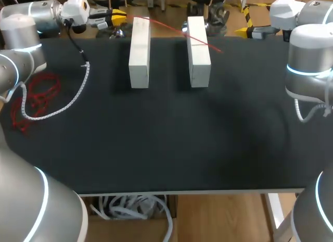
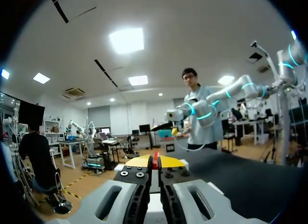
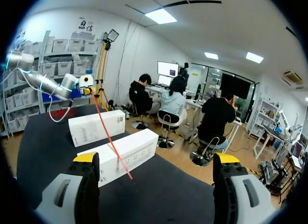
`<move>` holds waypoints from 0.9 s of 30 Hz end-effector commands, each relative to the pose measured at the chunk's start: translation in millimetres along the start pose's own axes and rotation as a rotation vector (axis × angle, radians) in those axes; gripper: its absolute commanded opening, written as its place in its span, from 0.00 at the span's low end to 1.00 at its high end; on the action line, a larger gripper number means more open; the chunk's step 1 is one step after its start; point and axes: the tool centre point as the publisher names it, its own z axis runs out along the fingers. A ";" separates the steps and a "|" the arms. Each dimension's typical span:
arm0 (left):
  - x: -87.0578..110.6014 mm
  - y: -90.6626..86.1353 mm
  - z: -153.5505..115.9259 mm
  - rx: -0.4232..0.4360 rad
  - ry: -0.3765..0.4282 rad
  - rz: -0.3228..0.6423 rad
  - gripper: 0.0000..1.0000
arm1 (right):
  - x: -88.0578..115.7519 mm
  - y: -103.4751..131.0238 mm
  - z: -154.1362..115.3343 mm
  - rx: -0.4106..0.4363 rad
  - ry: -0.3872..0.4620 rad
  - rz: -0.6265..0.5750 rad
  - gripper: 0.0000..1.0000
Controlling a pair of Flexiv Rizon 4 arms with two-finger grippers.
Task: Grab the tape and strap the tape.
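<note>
With my left claw [image 2: 155, 162] pinched on the red tape [image 1: 177, 33] stretched over the white boxes [image 1: 139, 52] at the far side of the tabletop [image 1: 166, 138], I'd bring my wide-open right claw [image 3: 156, 159] squarely around its free end.

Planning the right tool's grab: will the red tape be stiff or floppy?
Likely light and bendy: the red tape is very thin. Yet it runs straight from the left tool across both white boxes, so perhaps slightly springy.
</note>
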 end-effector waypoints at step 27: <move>7.7 -29.6 29.3 0.082 0.174 0.031 0.00 | -0.2 0.3 -0.4 0.002 0.001 0.000 1.00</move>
